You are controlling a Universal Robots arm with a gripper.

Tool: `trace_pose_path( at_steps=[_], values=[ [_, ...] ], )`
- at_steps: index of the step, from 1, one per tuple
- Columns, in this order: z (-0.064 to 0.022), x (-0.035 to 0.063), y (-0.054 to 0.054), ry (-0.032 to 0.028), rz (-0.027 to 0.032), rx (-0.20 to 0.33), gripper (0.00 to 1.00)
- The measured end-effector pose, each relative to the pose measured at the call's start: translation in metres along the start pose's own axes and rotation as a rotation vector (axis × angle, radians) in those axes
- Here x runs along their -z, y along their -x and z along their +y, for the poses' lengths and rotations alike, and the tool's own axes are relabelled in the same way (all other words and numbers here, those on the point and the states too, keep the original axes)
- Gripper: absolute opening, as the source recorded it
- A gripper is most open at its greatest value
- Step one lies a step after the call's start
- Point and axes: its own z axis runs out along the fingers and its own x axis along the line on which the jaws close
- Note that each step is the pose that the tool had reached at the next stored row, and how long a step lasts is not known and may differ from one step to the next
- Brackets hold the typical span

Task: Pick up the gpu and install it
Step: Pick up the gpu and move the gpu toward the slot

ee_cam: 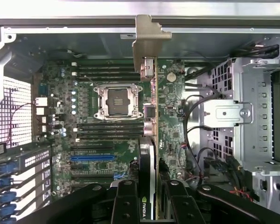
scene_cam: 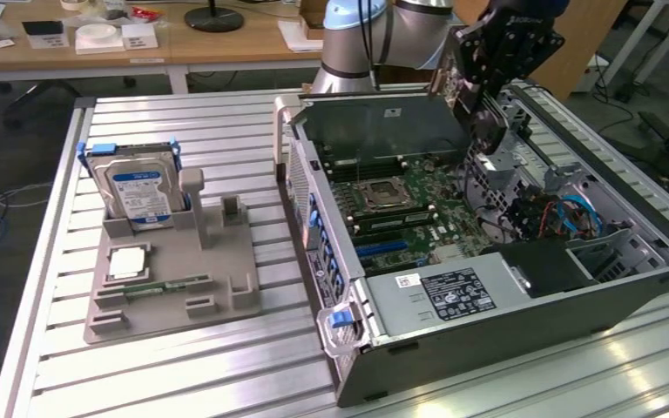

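Over the open computer case (scene_cam: 488,348), my hand (ee_cam: 151,198) pinched the gpu (ee_cam: 150,116) edge-on above the motherboard (ee_cam: 171,135); mid-install, I judged seating it called for squaring it with the blue slot (ee_cam: 92,158).

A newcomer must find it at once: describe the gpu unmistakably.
Find the open computer case on the slatted table. Above its green motherboard, the gripper clamps a thin dark card, the gpu. Unlike the seated memory sticks, it hangs free and ends in a silver bracket.
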Motion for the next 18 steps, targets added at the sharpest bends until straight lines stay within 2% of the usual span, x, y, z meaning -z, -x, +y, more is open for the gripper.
trace_pose_path(
  at_steps=[18],
  values=[
    [0.0012, -0.0006, 0.026, -0.0001, 0.0000, 0.000, 0.26]
  ],
)
